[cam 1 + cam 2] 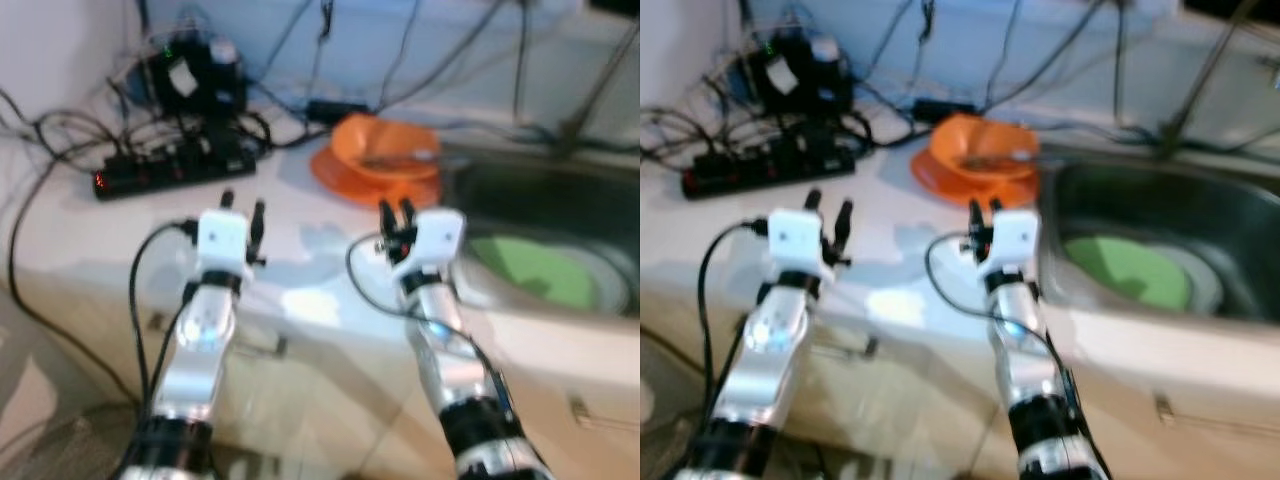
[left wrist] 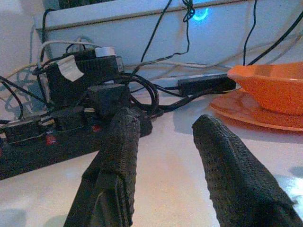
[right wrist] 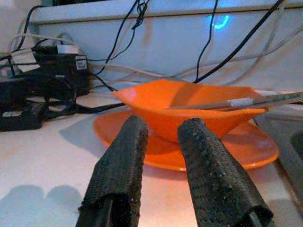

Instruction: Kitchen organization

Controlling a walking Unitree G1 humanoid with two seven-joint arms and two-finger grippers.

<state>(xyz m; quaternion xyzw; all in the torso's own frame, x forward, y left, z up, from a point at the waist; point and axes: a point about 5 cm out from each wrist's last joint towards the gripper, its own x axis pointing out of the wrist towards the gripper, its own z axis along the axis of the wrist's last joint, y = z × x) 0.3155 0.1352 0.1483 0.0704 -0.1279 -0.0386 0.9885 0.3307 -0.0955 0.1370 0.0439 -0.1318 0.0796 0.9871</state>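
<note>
Two grippers hover over the white tabletop (image 1: 300, 250), and what counts is which one the orange dishes lie ahead of. An orange bowl (image 3: 189, 106) sits on an orange plate (image 3: 246, 146), straight beyond the tips of the right gripper (image 1: 397, 218), near but not touching. In the right wrist view the bowl shows between and past the two black fingers (image 3: 120, 165), so the approach line is already close to centred. Those jaws stand parted with nothing between them.

A thin stick-like utensil (image 3: 265, 100) rests in the bowl, its long axis running crosswise to the right jaws' line and off toward the sink (image 1: 1160, 200) side. I cannot tell what kind of utensil it is.

The left gripper (image 1: 243, 216) is released too, jaws apart and empty. From it the plate lies well off to the right-arm side, while a black power strip (image 2: 28, 142) and a tangle of cables (image 2: 142, 90) lie ahead of it.

My judgement: the right arm is the nearer one, and a short forward reach would bring its jaws onto the bowl's rim. A green plate (image 1: 1130, 270) lies in the sink, beyond the right gripper's outer side.
</note>
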